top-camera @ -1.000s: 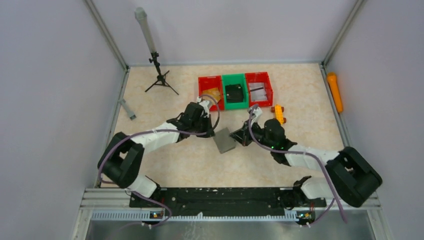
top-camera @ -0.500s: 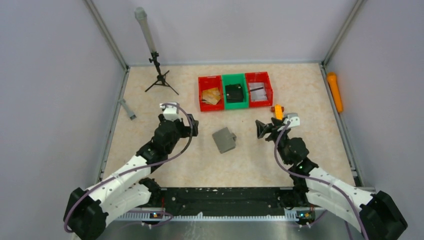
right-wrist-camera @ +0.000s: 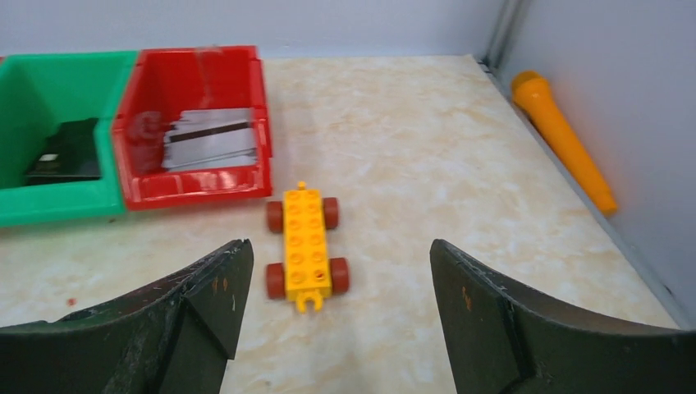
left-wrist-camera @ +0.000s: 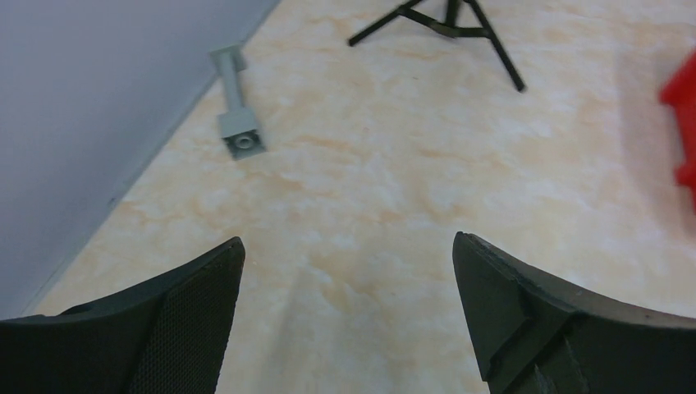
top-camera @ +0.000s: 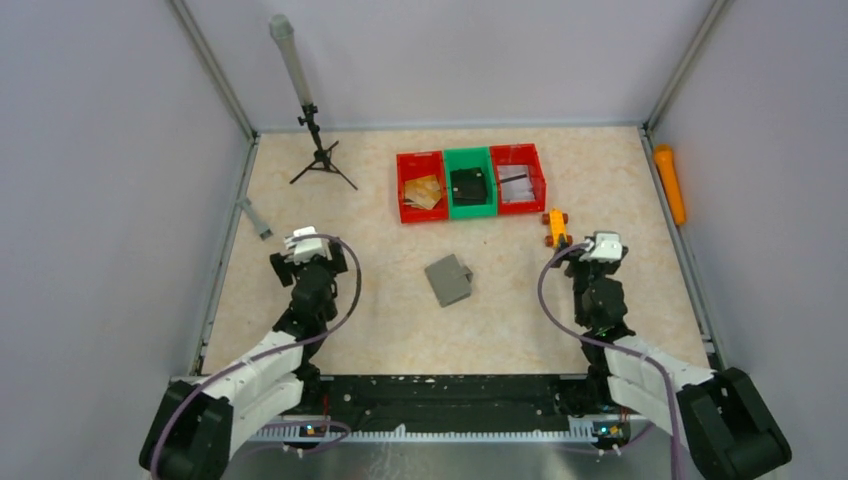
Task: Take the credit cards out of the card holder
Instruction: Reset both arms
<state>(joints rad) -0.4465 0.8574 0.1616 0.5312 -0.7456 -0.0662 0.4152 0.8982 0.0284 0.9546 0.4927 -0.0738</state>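
The grey card holder (top-camera: 448,280) lies flat and folded shut on the table's middle, with nothing touching it. Flat cards that may be the credit cards lie in the red bins: tan ones (top-camera: 424,191) on the left, and a silvery one with a dark stripe (top-camera: 516,186) (right-wrist-camera: 209,139) on the right. My left gripper (top-camera: 308,258) (left-wrist-camera: 349,246) stands open and empty, well left of the holder. My right gripper (top-camera: 598,252) (right-wrist-camera: 336,246) is open and empty too, well right of the holder.
A green bin (top-camera: 470,205) between the red ones holds a black boxy object (top-camera: 468,185). A yellow wheeled brick (top-camera: 555,228) (right-wrist-camera: 305,240) sits just ahead of my right gripper. An orange stick (top-camera: 669,183) lies by the right wall. A tripod (top-camera: 320,155) and a grey bar (top-camera: 254,217) stand far left.
Both arms have pulled back from the card holder and moved outward. Both grippers went from shut to open. The holder stays on the table.
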